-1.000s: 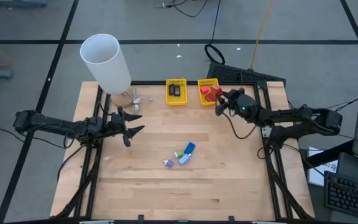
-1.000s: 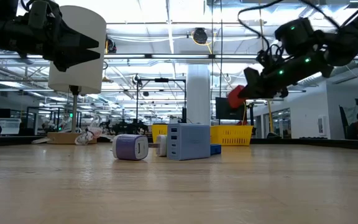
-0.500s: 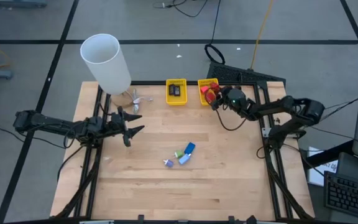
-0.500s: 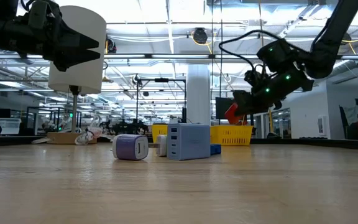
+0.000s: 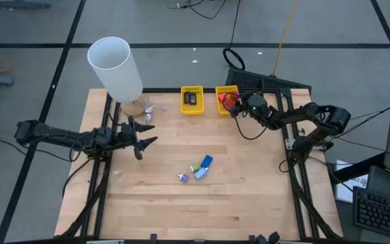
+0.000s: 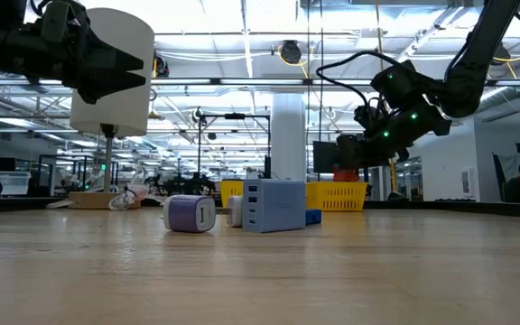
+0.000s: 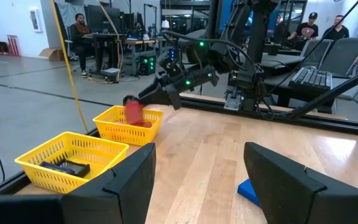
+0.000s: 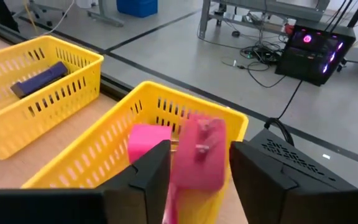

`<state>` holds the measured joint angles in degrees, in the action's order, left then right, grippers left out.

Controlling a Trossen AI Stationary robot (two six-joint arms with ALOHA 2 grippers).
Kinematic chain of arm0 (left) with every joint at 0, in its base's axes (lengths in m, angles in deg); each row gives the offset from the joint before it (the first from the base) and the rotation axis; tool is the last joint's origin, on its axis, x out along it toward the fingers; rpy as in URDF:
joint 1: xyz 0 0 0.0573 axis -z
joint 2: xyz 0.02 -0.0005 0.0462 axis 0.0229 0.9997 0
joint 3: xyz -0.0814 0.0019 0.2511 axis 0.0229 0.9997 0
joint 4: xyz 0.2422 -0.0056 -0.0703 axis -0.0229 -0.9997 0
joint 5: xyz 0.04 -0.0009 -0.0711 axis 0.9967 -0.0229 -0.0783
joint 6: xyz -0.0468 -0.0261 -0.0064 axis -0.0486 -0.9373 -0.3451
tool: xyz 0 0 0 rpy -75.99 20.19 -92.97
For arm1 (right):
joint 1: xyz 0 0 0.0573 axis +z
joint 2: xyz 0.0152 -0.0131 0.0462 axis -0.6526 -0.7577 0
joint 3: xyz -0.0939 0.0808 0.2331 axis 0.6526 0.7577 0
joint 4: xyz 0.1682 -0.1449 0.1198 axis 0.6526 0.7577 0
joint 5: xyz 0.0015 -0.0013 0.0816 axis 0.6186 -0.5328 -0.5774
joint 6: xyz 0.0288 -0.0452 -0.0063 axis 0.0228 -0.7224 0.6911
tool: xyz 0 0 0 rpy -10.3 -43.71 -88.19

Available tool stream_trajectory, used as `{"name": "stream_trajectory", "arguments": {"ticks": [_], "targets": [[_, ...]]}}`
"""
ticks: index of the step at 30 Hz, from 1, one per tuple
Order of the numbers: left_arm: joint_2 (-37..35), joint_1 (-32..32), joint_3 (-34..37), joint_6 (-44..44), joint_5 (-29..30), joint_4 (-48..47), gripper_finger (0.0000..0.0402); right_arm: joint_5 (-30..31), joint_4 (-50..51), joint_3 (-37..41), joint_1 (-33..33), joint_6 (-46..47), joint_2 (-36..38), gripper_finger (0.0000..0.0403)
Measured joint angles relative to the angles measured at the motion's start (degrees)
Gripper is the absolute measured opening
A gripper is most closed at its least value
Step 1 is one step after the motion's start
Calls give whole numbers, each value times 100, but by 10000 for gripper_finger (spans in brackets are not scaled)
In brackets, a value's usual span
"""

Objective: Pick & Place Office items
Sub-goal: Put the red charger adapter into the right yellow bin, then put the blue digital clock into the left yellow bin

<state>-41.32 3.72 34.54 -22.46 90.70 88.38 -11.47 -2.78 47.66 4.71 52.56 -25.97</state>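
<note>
My right gripper (image 8: 199, 180) hovers over the right yellow basket (image 5: 226, 100) at the far edge. Its fingers stand slightly apart, and a red office item (image 8: 197, 149) shows smeared between them. In the left wrist view the item (image 7: 132, 111) sits at the fingertips, above the basket. A pink-red item (image 8: 148, 143) lies in that basket. The left yellow basket (image 5: 191, 99) holds a black rectangular item (image 5: 191, 99). Blue (image 5: 206, 161), green (image 5: 195, 167) and purple (image 5: 183, 177) items lie mid-table. My left gripper (image 5: 149, 134) waits open at the table's left. My right gripper has the red item (image 8: 197, 149) between its two fingers, which slant down from the table's right. I cannot tell whether the fingers touch it. The item is clear of the basket's floor and appears blurred downward.
A tall white cylinder (image 5: 116, 68) stands at the far left corner, with small white bits (image 5: 147, 108) beside it. A black cable (image 5: 234, 57) loops on the floor beyond the baskets. Bare wood spreads across the near half of the table (image 5: 202, 210).
My right gripper has moved with the red item toward the table's far edge and down over the right yellow basket, its fingers tipping lower. The red item has sunk toward the basket's rim. My left arm has kept still.
</note>
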Motion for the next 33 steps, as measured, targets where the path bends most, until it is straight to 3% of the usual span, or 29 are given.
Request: {"name": "stream_trajectory", "arguments": {"ticks": [14,25,33], "targets": [[2,0,0,0,-2,0,244,-96,-10,2,15,0,0,156],[2,0,0,0,-2,0,244,-1854,-41,7,176,2,451,157],[2,0,0,0,-2,0,244,-3529,-46,9,597,435,934,157]]}}
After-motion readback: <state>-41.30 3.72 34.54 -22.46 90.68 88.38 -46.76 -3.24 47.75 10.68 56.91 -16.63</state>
